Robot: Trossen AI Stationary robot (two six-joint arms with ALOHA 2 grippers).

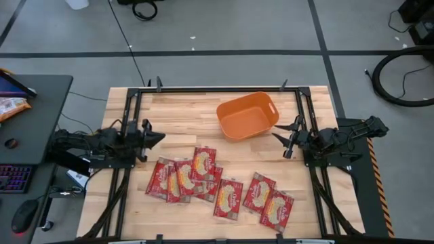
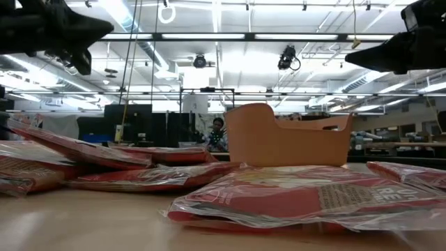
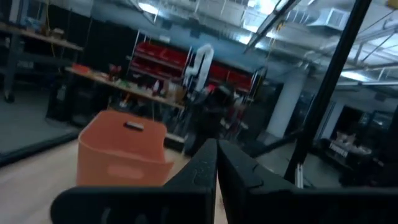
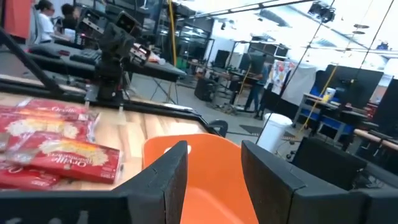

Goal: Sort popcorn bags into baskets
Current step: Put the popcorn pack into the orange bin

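Several flat red popcorn bags (image 1: 203,183) with yellow-cream pictures lie on the near half of the wooden table, some overlapping; they also show in the low view (image 2: 279,199) and in the right wrist view (image 4: 56,146). The orange tub (image 1: 247,115) stands upright on the far part of the table, just right of the middle, with no packet showing in it. My left gripper (image 1: 161,137) hovers shut above the table's left side, pointing toward the tub (image 3: 121,152). My right gripper (image 1: 281,139) hovers open just right of the tub (image 4: 205,174), pointing toward the table's left.
A black metal frame (image 1: 224,89) runs along the table's edges. Bare wood (image 1: 180,115) lies between the left gripper and the tub. A desk with a keyboard and mouse (image 1: 20,183) stands left of the table. People stand in the room beyond (image 4: 255,87).
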